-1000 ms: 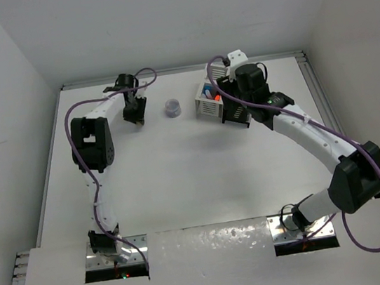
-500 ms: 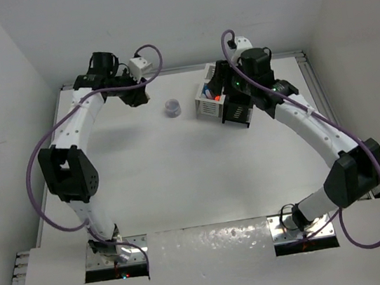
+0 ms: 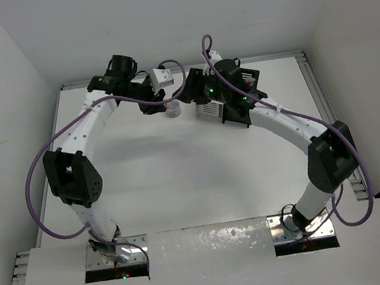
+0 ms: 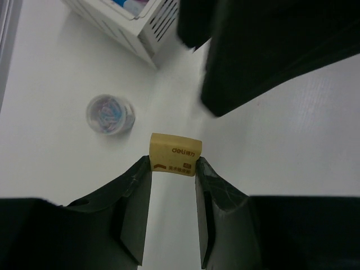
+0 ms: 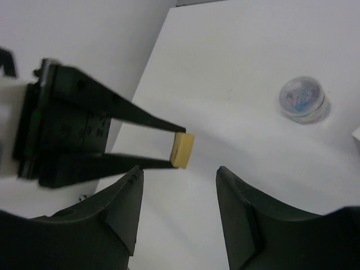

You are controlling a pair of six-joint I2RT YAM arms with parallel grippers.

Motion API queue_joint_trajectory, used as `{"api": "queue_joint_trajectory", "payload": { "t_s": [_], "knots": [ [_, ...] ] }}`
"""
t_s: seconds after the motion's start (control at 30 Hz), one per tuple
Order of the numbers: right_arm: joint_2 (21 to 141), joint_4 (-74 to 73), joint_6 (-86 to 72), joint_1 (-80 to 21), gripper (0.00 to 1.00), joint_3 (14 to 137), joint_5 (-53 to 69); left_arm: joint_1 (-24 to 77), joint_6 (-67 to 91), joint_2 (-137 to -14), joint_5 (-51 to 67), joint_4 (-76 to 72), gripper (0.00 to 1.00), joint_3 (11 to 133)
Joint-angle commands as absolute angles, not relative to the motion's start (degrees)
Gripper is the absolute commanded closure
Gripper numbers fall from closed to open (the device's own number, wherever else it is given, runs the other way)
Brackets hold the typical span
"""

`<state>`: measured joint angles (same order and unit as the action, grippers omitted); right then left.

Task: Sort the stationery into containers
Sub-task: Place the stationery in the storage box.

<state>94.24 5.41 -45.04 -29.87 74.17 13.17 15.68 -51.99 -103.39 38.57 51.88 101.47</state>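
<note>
Now pinching the beige eraser [image 4: 175, 153] by its near end in the left gripper [image 4: 172, 169], close-set tips, clear of the table [image 3: 181, 179], near the greyish round piece [image 4: 110, 114] and short of the white bin [image 4: 140, 22]. Facing it with the right gripper [image 5: 179, 177] spread and empty, likely lined up for a handover.

Upper middle of the top view is crowded: the right pincer [image 5: 180, 171] faces the left pincer [image 4: 173, 166] closely, with the round tub [image 4: 111, 114] and white bin [image 4: 129, 34] near. Open desk [image 3: 181, 179] fills the frame's centre and lower half
</note>
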Motion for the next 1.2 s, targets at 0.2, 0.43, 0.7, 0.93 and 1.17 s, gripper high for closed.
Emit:
{"api": "queue_joint_trajectory", "payload": {
  "t_s": [0.2, 0.43, 0.7, 0.93, 1.17],
  "knots": [
    [100.37, 8.09, -52.82, -31.28, 0.47, 78.57, 13.80, 17.67, -51.68, -102.92, 41.22, 52.03, 1.00, 102.83],
    [102.39, 8.26, -53.08, -32.34, 0.52, 78.40, 15.29, 17.58, -51.50, -103.27, 41.05, 51.59, 1.00, 102.39],
    [106.16, 11.24, -56.68, -32.70, 0.72, 79.89, 18.45, 18.11, -50.54, -103.89, 41.57, 50.45, 1.00, 102.39],
    [104.51, 12.13, -55.91, -30.86, 1.00, 78.49, 19.43, 18.11, -46.43, -104.50, 40.70, 49.14, 0.61, 102.22],
    [93.52, -13.81, -29.87, -21.54, 1.00, 80.58, 3.31, 14.60, -33.77, -103.80, 33.86, 45.63, 0.00, 101.87]
  ]
}}
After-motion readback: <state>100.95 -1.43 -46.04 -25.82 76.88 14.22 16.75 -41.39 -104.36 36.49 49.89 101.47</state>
